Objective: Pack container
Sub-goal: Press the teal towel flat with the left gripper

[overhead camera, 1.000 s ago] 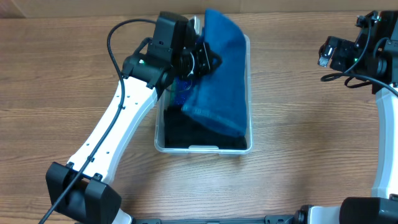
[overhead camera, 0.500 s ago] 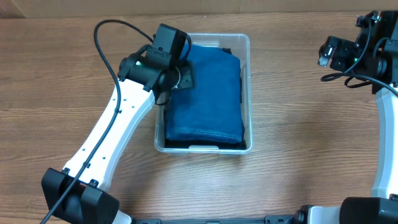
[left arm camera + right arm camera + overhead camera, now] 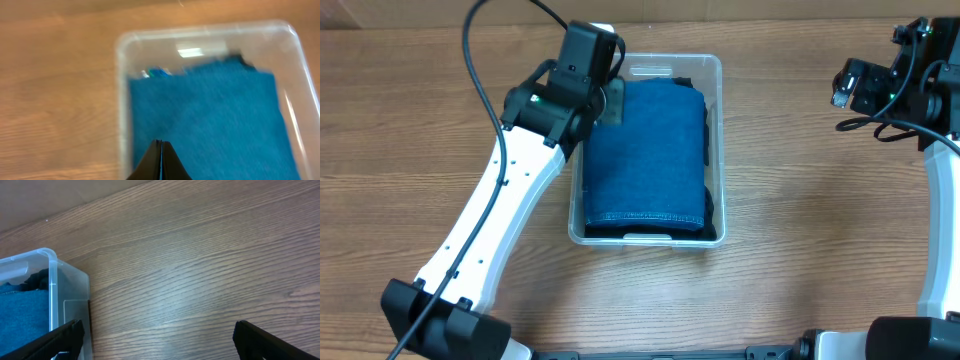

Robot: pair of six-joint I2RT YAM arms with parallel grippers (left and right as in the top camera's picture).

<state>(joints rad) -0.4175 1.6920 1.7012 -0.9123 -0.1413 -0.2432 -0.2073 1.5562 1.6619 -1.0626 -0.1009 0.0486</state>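
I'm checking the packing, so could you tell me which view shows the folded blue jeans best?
The overhead view: the whole folded blue jeans lie flat inside the container. The left wrist view shows them blurred and cropped; the right wrist view catches only a corner.

Blue cloth [image 3: 645, 150] now flat in container [image 3: 717, 120]

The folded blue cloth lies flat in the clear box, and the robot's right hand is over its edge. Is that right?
Not quite: it is the left hand over the blue cloth in the container. The right hand is off to the side over the table. The overhead view shows it.
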